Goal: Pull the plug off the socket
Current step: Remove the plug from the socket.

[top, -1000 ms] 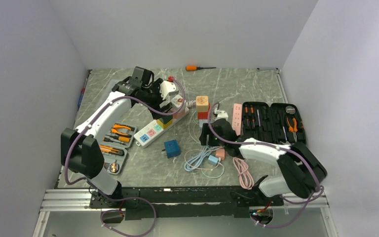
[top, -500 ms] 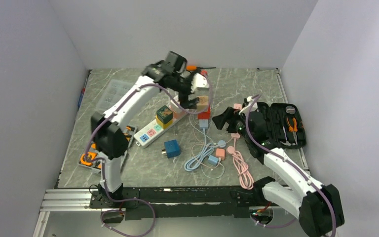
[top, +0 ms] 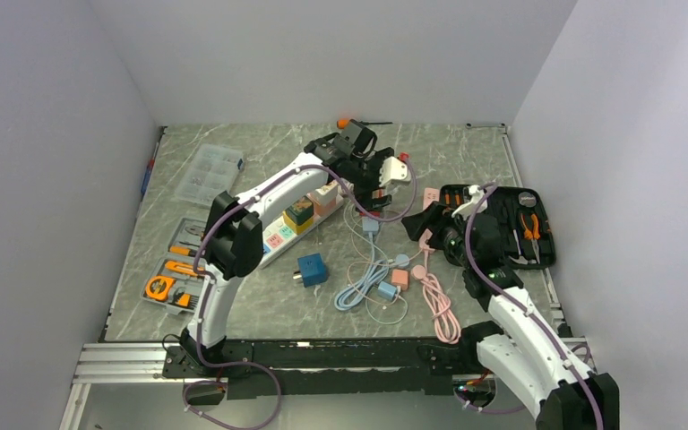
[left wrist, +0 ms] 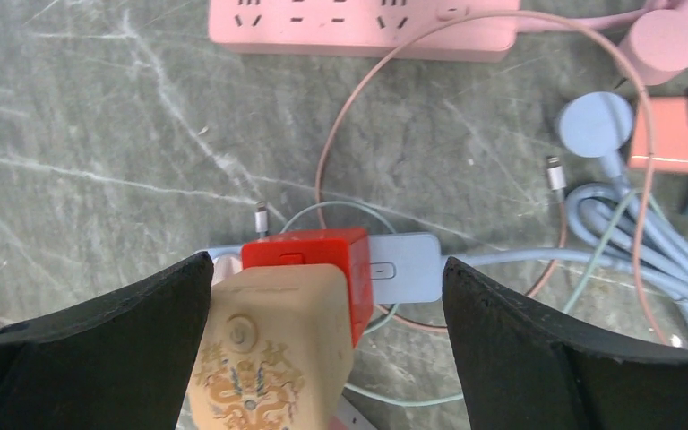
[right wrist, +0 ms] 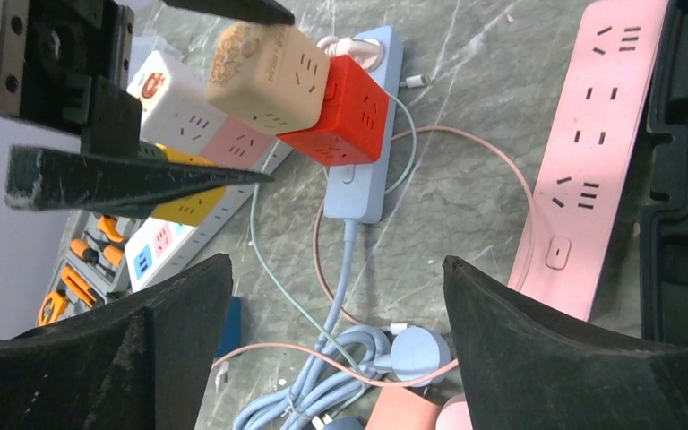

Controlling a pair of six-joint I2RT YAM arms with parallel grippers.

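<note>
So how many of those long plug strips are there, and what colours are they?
Pink power strip: 1
Light blue power strip: 1
White power strip: 1
Total: 3

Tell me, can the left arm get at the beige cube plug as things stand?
Probably yes. The left gripper hangs open over the beige cube plug, one jaw on each side, nothing between them. The plug sits off centre, nearer one jaw.
</note>
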